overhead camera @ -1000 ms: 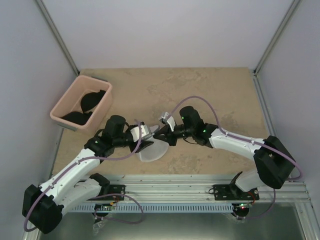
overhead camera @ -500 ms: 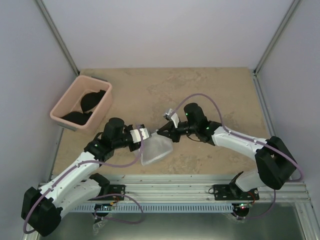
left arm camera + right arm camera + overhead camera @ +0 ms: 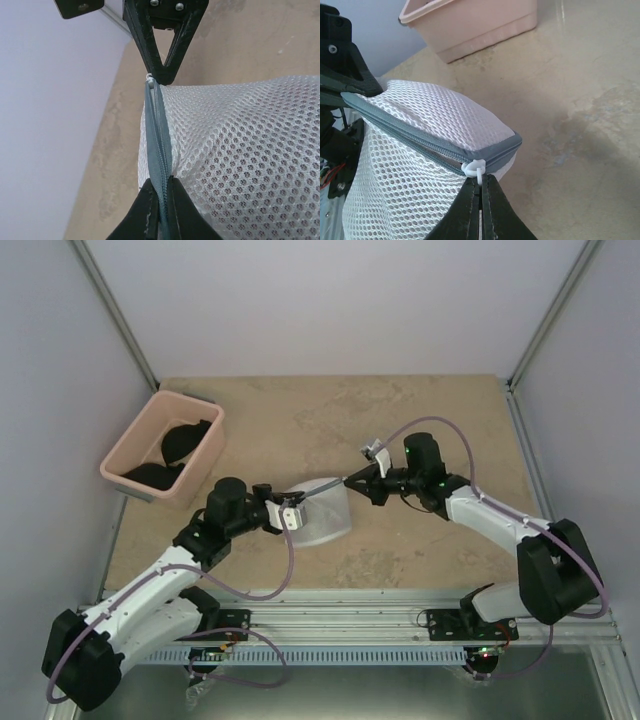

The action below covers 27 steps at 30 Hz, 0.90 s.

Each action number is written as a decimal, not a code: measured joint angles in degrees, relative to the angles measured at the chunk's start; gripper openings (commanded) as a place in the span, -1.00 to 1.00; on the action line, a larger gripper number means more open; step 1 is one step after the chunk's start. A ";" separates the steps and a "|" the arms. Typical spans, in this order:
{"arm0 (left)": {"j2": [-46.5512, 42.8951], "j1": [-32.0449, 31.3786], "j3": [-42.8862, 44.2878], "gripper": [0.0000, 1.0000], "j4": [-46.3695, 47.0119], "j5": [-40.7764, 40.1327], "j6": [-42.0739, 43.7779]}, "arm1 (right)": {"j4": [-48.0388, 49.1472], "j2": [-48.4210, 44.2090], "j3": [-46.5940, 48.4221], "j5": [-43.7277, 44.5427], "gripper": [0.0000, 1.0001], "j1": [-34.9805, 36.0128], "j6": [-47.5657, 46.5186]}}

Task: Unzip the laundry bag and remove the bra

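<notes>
The laundry bag (image 3: 322, 512) is white mesh with a grey zipper rim (image 3: 159, 130) and is stretched taut between both grippers near the table's middle. My left gripper (image 3: 293, 513) is shut on the zipper rim at the bag's left end (image 3: 161, 194). Shut on the small white zipper pull (image 3: 474, 168), my right gripper (image 3: 351, 480) holds the bag's right end (image 3: 480, 184). The zipper (image 3: 415, 135) looks closed along most of its length, with a slight gap beside the pull. The bra is hidden.
A pink plastic bin (image 3: 205, 455) stands at the back left with black bras (image 3: 176, 445) inside; it also shows behind the bag in the right wrist view (image 3: 470, 25). Grey walls close the table on three sides.
My left gripper has shut on the bag's zipper rim. The right gripper has drawn back to the right with the pull, and the bag is now stretched out between the two.
</notes>
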 measured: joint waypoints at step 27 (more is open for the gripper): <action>-0.81 13.62 -0.26 0.30 -12.24 5.99 9.66 | 8.63 0.66 -3.63 10.97 -0.99 13.60 3.17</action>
